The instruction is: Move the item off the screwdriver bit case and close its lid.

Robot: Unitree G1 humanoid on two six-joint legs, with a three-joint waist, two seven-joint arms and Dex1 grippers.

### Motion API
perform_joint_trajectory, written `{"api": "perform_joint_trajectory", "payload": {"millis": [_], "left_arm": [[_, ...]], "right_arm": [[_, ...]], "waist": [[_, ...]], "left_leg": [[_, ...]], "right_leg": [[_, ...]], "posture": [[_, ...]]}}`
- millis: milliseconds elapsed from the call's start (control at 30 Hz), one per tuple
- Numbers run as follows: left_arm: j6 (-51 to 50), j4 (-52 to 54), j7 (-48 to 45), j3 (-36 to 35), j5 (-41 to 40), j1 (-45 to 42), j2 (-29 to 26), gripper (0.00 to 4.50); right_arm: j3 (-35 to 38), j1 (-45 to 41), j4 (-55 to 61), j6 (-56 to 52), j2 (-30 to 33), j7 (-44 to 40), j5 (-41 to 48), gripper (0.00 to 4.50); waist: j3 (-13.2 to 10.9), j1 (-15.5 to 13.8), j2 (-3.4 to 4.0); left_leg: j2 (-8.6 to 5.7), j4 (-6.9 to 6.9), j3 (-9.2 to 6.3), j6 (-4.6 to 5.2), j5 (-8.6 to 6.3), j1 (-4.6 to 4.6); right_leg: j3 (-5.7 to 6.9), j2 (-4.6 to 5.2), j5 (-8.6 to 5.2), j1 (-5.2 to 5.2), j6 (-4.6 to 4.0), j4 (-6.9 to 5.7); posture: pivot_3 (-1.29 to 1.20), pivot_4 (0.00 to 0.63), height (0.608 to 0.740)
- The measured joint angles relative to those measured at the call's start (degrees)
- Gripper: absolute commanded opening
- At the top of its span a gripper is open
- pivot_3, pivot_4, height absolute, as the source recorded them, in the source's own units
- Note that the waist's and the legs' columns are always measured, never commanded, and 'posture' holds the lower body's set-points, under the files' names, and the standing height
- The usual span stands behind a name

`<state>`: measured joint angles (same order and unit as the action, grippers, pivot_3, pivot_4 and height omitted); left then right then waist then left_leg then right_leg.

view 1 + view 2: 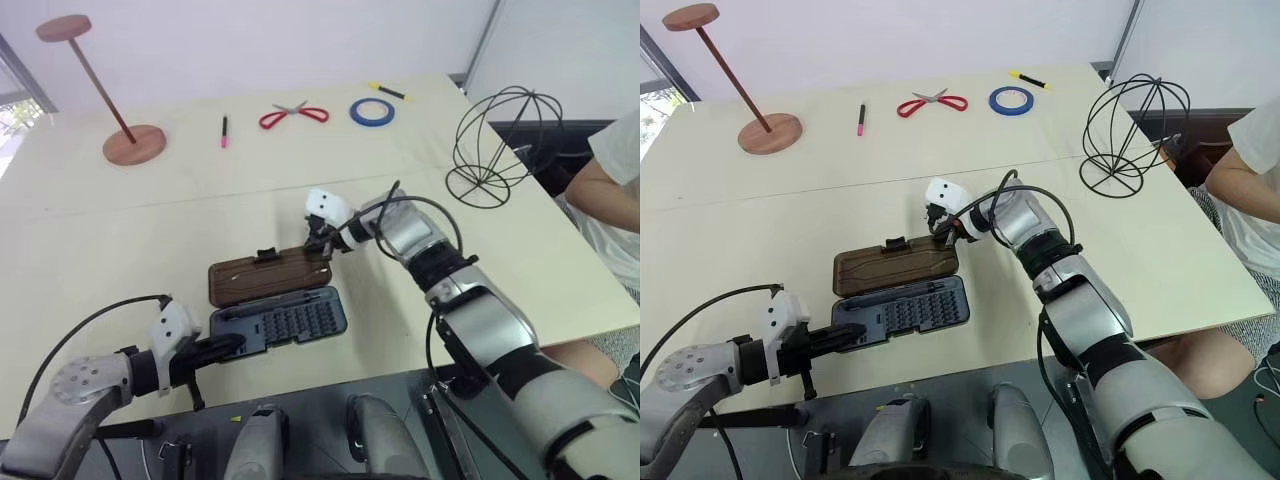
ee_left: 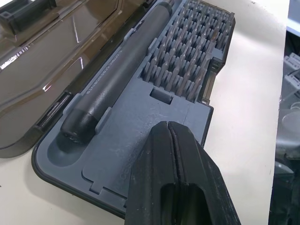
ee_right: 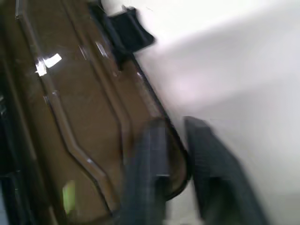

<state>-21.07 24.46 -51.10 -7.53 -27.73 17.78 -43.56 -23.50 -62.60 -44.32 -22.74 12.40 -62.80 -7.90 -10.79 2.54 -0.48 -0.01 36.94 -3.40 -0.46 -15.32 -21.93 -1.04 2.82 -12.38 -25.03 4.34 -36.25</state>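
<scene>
Right wrist view had the right end effector [image 3: 176, 161] pinching the lid's [image 3: 79, 108] corner edge; swinging it smoothly over the tray [image 1: 285, 325] looked best.

lid [image 1: 268, 276] smoky brown | tray [image 1: 290, 322] grey-blue | wire sphere [image 1: 497, 145] black, 2 o'clock | tape roll [image 1: 372, 111] blue | scissors [image 1: 294, 115] red handles | stand [image 1: 118, 100] reddish-brown wood

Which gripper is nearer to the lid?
Right. The right gripper straddles a corner edge of the lid; the left gripper rests shut on the tray, across from the lid.
</scene>
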Motion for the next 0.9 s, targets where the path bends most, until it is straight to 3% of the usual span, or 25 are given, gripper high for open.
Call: {"api": "perform_joint_trajectory", "payload": {"millis": [100,300,400,600,900], "left_arm": [[0.0,-0.3,0.1,0.3,0.5,-0.3,0.0,0.00],[-0.3,-1.1,-0.1,1.2,0.8,-2.1,0.0,0.00],[-1.6,-1.2,0.3,1.2,0.5,-3.2,0.4,0.00],[-10.1,-1.9,4.8,-1.0,-5.7,-8.6,4.3,0.00],[-18.8,-1.1,9.8,-5.2,-14.1,-20.8,5.2,0.00]], "right_arm": [[0.0,1.4,0.3,0.3,0.1,0.1,-0.4,0.03],[-0.6,2.7,2.9,4.0,0.7,0.3,-2.0,0.03],[-0.9,4.8,5.1,10.8,1.7,3.0,-3.3,0.03],[-0.7,7.8,11.5,22.7,4.8,11.9,-7.1,0.03],[0.6,18.1,30.4,25.5,11.2,17.4,-8.9,0.03]], "waist": [[0.0,0.2,0.01],[0.0,0.2,0.01],[0.0,0.2,0.01],[0.0,-0.2,-0.04],[0.0,-0.3,-0.07]], "left_leg": [[0.02,-0.30,0.05,0.01,0.00,0.63],[0.09,-0.69,0.01,0.00,0.00,0.82],[0.10,-0.71,0.01,0.00,0.01,0.81],[0.10,-0.62,-0.11,-0.05,0.04,0.65],[0.08,-0.65,-0.07,-0.08,0.05,0.53]], "right_leg": [[-0.03,-0.03,-0.23,0.43,-0.36,0.01],[-0.03,-0.14,-0.22,0.41,-0.35,0.00],[-0.02,-0.15,-0.19,0.40,-0.30,0.00],[0.08,-0.14,-0.18,0.37,-0.28,0.00],[0.08,-0.06,-0.17,0.28,-0.25,0.09]], "posture": [[0.00,0.150,0.740],[0.00,0.150,0.740],[0.00,0.150,0.740],[0.00,0.150,0.740],[0.00,0.150,0.740]]}}
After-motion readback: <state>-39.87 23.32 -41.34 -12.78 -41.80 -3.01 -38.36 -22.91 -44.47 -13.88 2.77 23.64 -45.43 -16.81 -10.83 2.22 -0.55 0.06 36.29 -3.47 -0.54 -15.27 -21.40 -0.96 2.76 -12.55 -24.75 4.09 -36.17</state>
